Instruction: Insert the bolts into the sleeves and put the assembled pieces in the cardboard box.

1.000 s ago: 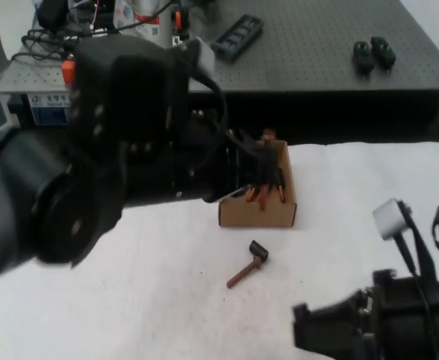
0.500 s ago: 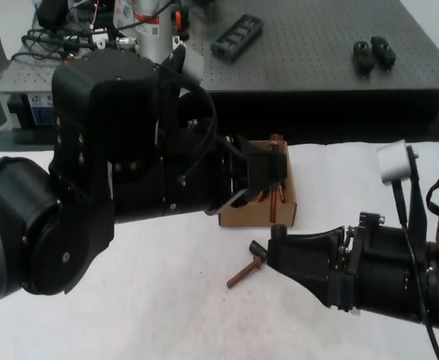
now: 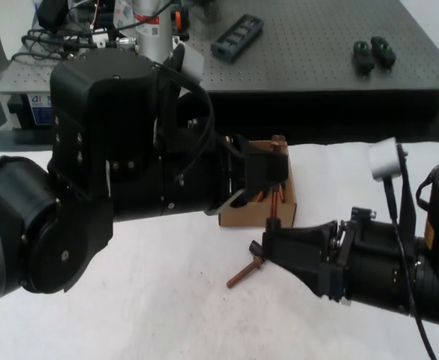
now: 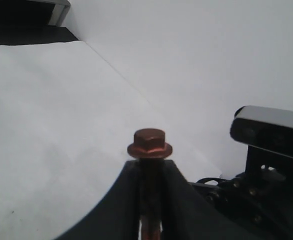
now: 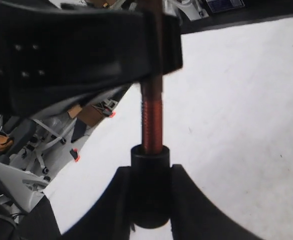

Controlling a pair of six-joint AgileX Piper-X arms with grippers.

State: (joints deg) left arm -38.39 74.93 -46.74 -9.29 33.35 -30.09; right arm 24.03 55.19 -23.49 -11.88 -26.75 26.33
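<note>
Right end effector (image 5: 150, 176) nearer; upright bolt (image 4: 150, 144), head up, threads toward sleeve (image 5: 150, 202).

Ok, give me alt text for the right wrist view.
A copper bolt, gripped by the left end effector, has its threaded tip at the mouth of a black sleeve clamped in the right end effector, over a white bench cover.

cardboard box (image 3: 242, 214): 1 | loose assembled piece (image 3: 245, 271): 1 | held bolt (image 4: 150, 144): 1 | held sleeve (image 5: 150, 167): 1
</note>
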